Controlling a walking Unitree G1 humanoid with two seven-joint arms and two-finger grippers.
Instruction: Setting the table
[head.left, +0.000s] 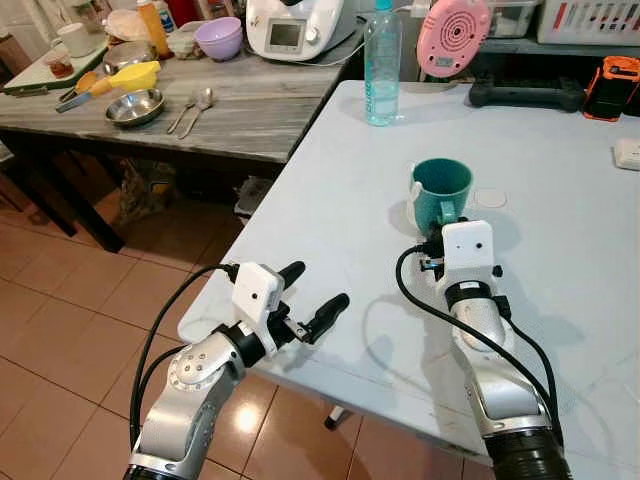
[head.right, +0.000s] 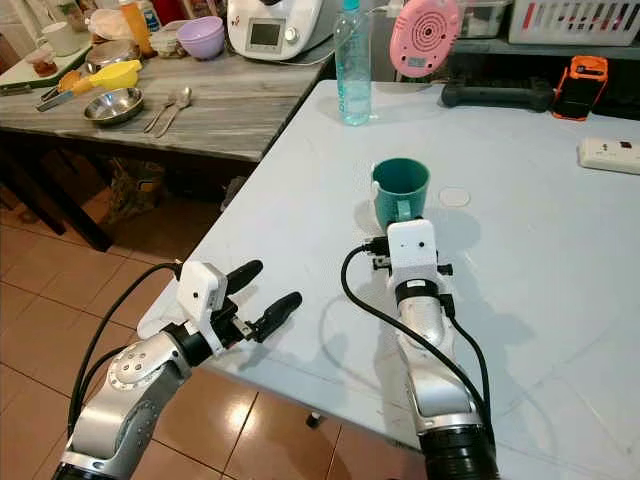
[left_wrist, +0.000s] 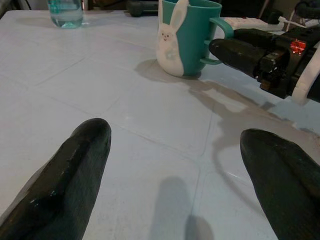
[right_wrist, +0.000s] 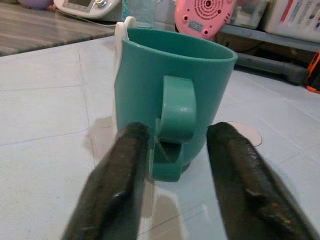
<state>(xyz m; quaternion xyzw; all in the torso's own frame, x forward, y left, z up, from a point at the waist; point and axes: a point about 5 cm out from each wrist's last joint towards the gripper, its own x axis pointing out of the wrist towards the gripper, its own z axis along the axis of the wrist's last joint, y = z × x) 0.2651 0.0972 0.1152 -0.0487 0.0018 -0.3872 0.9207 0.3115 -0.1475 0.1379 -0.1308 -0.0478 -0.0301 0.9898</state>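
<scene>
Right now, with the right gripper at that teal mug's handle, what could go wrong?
The right gripper straddles the teal mug's handle with fingers open; closing off-centre could twist or tip the upright mug. Pushing forward might slide the mug across the white table toward the water bottle. The left gripper hovers open at the table's near edge and could knock it if the arm lowers.

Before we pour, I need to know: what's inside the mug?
From the head views, the teal mug stands upright and its visible inner wall looks bare. The bottom is hidden by the near rim, so I can't confirm it's empty.
</scene>
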